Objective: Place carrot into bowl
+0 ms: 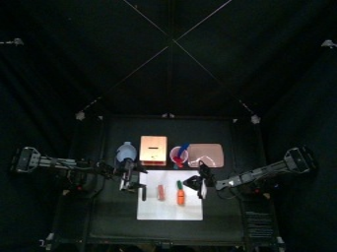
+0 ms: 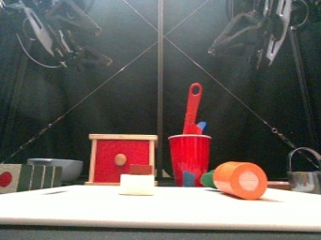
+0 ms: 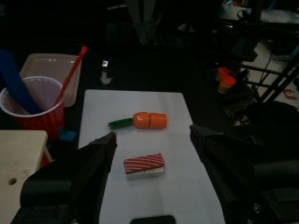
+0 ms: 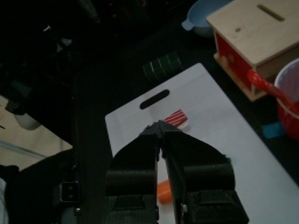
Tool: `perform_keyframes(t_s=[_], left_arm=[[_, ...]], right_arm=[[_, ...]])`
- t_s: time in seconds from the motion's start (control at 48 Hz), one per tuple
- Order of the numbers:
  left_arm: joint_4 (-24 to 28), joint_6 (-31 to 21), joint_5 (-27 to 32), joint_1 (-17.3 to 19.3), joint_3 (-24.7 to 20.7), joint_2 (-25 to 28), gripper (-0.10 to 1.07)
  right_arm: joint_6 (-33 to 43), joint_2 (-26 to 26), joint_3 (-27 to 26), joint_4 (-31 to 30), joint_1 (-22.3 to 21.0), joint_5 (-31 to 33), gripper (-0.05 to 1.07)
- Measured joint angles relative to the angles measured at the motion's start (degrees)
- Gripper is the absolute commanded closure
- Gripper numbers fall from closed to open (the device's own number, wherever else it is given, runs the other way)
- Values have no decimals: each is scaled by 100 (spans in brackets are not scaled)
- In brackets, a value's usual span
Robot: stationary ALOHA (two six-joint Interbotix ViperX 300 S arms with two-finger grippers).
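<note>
- Left arm comes in from the left side of the table; left gripper (image 3: pixel 149 140) hangs above the white cutting board (image 3: pixel 176 92), jaws spread wide, nothing between them
- Bowl (image 1: pixel 126 151), pale grey-blue, sits in the back row of things, beyond the board's left rear corner and just left of the wooden box (image 4: pixel 260 39) with the red front; nothing can be made out in it from above
- Red cup (image 3: pixel 30 96) stands right of the box, with a red utensil and a blue item sticking up out of it; a clear pinkish container (image 3: pixel 52 63) lies just right of the cup
- Carrot (image 3: pixel 146 120) lies flat on the board, orange body with its green tip pointing towards the cup side; free of both grippers, well apart from the bowl
- Red-and-white striped block (image 3: pixel 145 164) lies on the board just beside the carrot, not touching it; the left wrist view frames both pieces between the open jaws
- Right arm reaches in from the right; right gripper (image 4: pixel 162 133) is over the board near its right part, jaws drawn in to a narrow slit, nothing seen pinched at the tips
- A sliver of orange shows through that slit lower down; cannot tell what it is
</note>
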Motion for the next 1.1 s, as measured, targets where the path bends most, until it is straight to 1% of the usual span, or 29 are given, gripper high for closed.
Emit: perform_keyframes(t_s=[0.104, 0.167, 0.396, 0.542, 0.833, 0.938, 1.104], left_arm=[[0, 0, 0, 79, 0, 0, -1], [9, 0, -9, 149, 0, 0, -1], [-9, 0, 0, 237, 0, 0, -1], [-18, 0, 18, 299, 9, 0, -1], [-18, 26, 26, 545, 88, 0, -1], [-9, 53, 26, 642, 88, 0, -1], [0, 141, 26, 835, 105, 0, -1]], right_arm=[[-9, 0, -18, 475, 44, 9, 61], [-9, 18, -35, 650, 105, 35, 60], [-18, 334, -211, 932, 281, 290, 60], [-18, 492, -413, 1266, 316, 501, 60], [-9, 747, -686, 2698, 448, 1310, 60], [-9, 817, -817, 2979, 475, 1477, 60], [-18, 1020, -1028, 3226, 483, 1582, 60]])
